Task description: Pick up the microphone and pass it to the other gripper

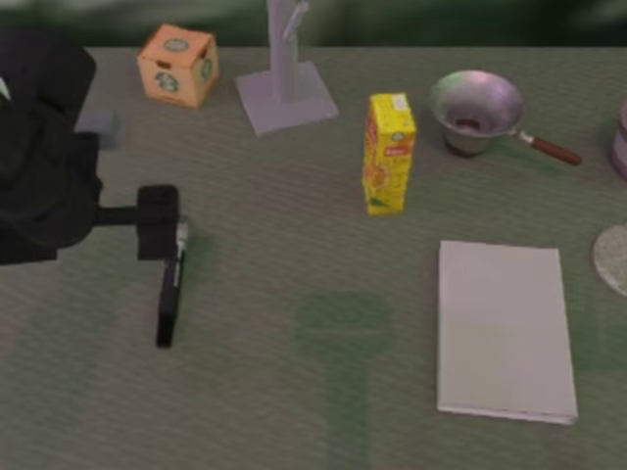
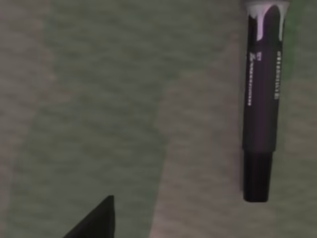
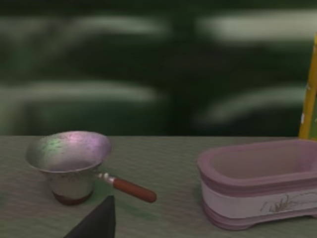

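I see the microphone point(image 1: 170, 289), slim, black, silver-headed, flat under my left gripper point(image 1: 162, 223); whether the jaws are wide I cannot tell. Open table point(image 1: 294, 392) lies rightward.

My left arm reaches in from the top view's left edge, its bulky black body low over the worktop point(image 1: 294, 392) and its wrist stretched toward the table's middle. The left gripper point(image 1: 162, 223) points down at the left part of the worktop; one dark fingertip point(image 2: 96, 220) shows in the left wrist view. My right arm is outside the top view; only one dark fingertip point(image 3: 96, 220) shows in its wrist view.
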You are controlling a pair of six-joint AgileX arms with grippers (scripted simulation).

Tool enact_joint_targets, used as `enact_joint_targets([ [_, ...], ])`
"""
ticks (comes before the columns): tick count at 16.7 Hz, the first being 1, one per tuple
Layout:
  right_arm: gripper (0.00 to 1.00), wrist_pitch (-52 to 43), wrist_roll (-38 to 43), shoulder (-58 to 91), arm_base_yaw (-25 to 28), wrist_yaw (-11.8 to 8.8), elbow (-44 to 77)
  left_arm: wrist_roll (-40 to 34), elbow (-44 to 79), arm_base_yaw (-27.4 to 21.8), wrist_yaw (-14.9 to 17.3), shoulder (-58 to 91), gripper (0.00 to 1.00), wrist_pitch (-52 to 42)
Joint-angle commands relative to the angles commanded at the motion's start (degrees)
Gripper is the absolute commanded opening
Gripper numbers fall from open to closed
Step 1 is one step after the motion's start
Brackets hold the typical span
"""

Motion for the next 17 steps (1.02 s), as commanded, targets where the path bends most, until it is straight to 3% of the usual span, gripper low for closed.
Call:
enact_joint_targets([
  [7,1.00,0.0,0.0,0.0,0.0,0.0,0.0,-3.3,14.4,-3.5,-0.1,19.0,1.00,-8.8],
  [17,1.00,0.0,0.0,0.0,0.0,0.0,0.0,-3.2,13.0,-3.4,-0.1,22.2,1.00,-4.9],
])
